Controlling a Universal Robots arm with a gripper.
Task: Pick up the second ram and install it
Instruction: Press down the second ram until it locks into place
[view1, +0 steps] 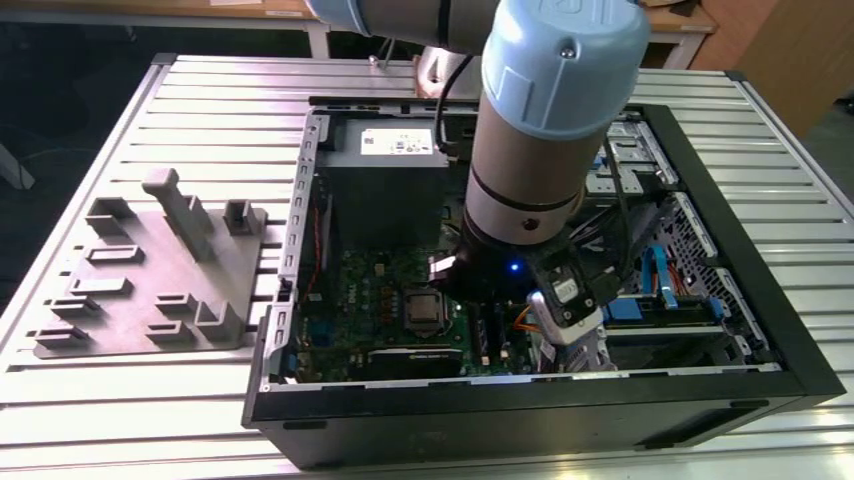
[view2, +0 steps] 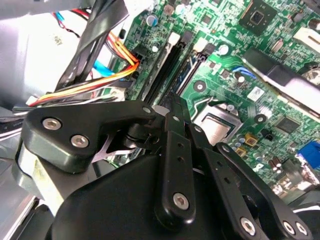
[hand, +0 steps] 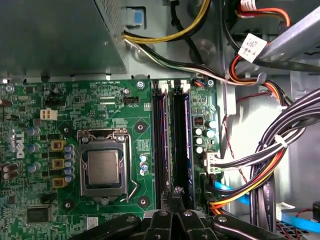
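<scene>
1. The second ram, a long, narrow, dark blue-green circuit-board stick (hand: 186, 145), looks to be standing on edge along the long black plastic memory slot (hand: 178, 140) on the cable side, so all you get is a thin bluish strip. I honestly can't tell whether it's clicked home or just resting there.
2. The neighbouring long black memory slot (hand: 161, 140) runs parallel and just beside it, on the processor side. Both slots have pale latches at their far ends.
3. The black metal gripper (hand: 175, 200) hangs right over the near end of that slot pair in both wrist views, lined up lengthwise with them. My guess is that's so any push goes straight down the slot. It's shut on nothing, not clamped on the stick.
4. The large green motherboard (hand: 75, 110) lies flat on the case floor. It's matte and speckled with tiny parts, with the square silvery processor in its metal latch frame (hand: 102, 167) near the slots.
5. The bundle of black, yellow, orange and red wires (hand: 265, 165) loops past on the other side, close but clear of the slots.
6. In the exterior view, the arm's pale blue and silver cylinder (view1: 547, 110) drops into the open black computer case (view1: 534, 410), toward that view's right.
7. The case sits on a ribbed aluminium table (view1: 200, 110), with a grey plastic fixture tray (view1: 147, 280) well off to that view's left.
</scene>
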